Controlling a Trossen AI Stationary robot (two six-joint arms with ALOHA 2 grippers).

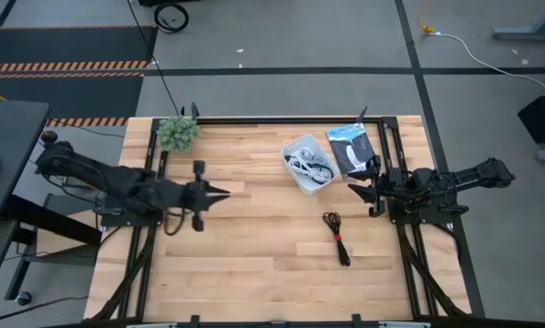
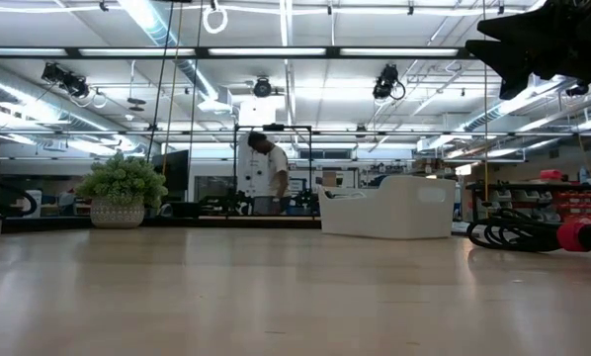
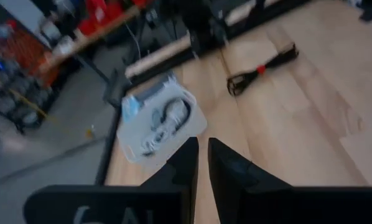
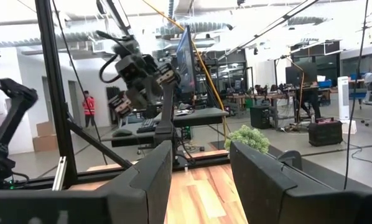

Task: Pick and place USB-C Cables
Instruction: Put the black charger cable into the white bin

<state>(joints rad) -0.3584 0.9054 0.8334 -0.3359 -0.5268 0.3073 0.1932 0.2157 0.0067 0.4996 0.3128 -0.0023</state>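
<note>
One cable left out: black cable with red tie lies on bare worktop, near the right end effector, fingers parted and empty; approach from above across the tied middle. Left end effector hovers mid-worktop, fingers nearly closed, empty. Bundles in white tray overlap; individual cables hard to separate.

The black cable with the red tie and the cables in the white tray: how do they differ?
The black cable with the red tie lies alone on the bare wood, stretched long. The cables in the white tray are coiled together, light and dark ones mixed, inside its walls. The first lies nearer the table's front edge; the tray sits farther back. No pincer touches either.
</note>
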